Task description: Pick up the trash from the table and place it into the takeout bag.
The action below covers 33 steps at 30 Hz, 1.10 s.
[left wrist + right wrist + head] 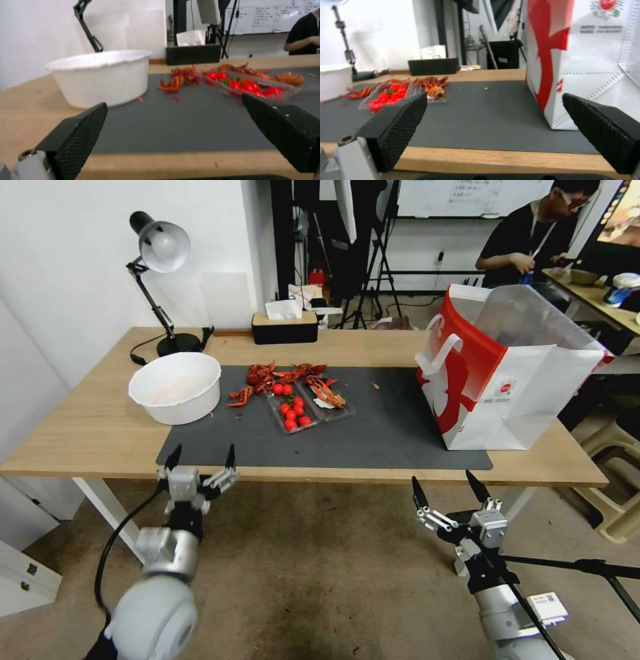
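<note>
Light wood and a dark grey mat [393, 433] make up the table [100, 427], which stands against a white wall with a desk lamp [160, 247] and a tissue box [285, 327] at its back edge. Of the listed trash, no cup, can, small bag or plate can be made out on the table; what lies on the mat is loose crayfish shells [267, 375] beside two clear trays [308, 410] of tomatoes and crayfish. Those shells look light, brittle and slick, so a pinch across the body would probably serve better than one on a leg. Just left of them sits the big white bowl [175, 387]. On the mat's right end the takeout bag [507, 373] stands upright and open-mouthed, stiff enough to take drops from above. At the table's near edge, the left gripper [201, 460] and right gripper [445, 488] both hang with jaws spread wide, holding nothing.
</note>
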Motion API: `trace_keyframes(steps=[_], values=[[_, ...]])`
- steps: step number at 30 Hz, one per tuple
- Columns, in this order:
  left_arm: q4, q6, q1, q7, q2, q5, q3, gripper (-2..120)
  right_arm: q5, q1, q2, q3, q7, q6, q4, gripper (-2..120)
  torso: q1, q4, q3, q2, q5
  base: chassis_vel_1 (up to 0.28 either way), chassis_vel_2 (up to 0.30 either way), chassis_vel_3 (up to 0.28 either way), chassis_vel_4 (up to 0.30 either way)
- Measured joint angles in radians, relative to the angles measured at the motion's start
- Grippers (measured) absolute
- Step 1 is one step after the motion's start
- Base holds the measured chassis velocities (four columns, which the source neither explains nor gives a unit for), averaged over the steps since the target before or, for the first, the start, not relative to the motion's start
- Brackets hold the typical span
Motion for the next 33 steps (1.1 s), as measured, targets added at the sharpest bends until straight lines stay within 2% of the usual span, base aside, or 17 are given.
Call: trace_keyframes(steps=[9, 28, 33], values=[[0.014, -0.026, 0.044, 0.005, -0.042, 0.010, 0.006, 100, 0.053, 0.013, 0.020, -0.006, 0.015, 0.005, -0.031, 100, 0.000, 0.0000, 0.000, 0.000, 0.0000, 0.000, 0.000, 0.000, 0.000], [0.046, -0.052, 0.043, -0.011, -0.047, 0.016, 0.018, 100, 0.045, 0.006, 0.038, -0.010, -0.008, 0.013, -0.043, 100, 0.000, 0.0000, 0.000, 0.000, 0.0000, 0.000, 0.000, 0.000, 0.000], [0.061, -0.079, 0.045, -0.019, -0.054, 0.016, 0.018, 100, 0.040, 0.005, 0.045, -0.011, -0.018, 0.019, -0.049, 100, 0.000, 0.0001, 0.000, 0.000, 0.0000, 0.000, 0.000, 0.000, 0.000]])
